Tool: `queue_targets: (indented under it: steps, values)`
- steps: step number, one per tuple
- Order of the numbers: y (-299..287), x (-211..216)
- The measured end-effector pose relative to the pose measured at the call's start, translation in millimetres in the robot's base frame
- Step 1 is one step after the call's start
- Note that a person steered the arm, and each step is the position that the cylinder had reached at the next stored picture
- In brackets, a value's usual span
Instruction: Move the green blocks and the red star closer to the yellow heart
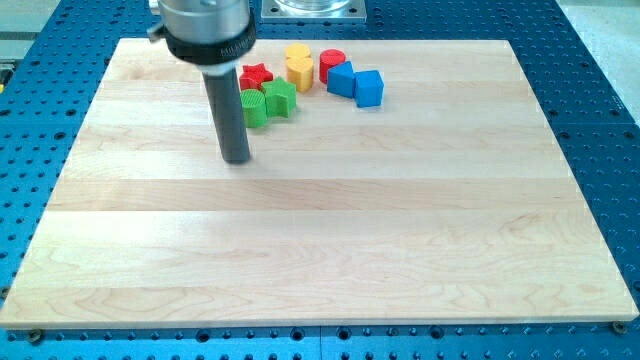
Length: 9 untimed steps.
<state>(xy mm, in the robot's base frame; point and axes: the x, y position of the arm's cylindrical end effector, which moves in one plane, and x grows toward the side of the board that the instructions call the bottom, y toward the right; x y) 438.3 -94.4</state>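
Note:
The yellow heart [300, 71] lies near the view's top centre. The red star [257, 75] is just to its left. A green star-like block [281, 98] sits below the two, and a green round block [254, 107] touches its left side, partly hidden by my rod. My tip [236, 158] rests on the board below and slightly left of the green round block, a short way apart from it.
A yellow round block [297, 51] and a red cylinder [332, 61] lie by the heart near the top edge. Two blue blocks [341, 79] [369, 88] sit to the right. The wooden board [320, 250] is ringed by a blue perforated table.

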Motion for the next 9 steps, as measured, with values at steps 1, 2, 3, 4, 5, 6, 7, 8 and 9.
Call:
queue_targets:
  steps: [1,2,3,4,5,6,7,8,9]
  values:
    - [1,6]
    - [1,-48]
    - [1,-71]
    - [1,-71]
    - [1,-89]
    - [0,-95]
    - [-5,-95]
    - [-42,-99]
    - [-45,-148]
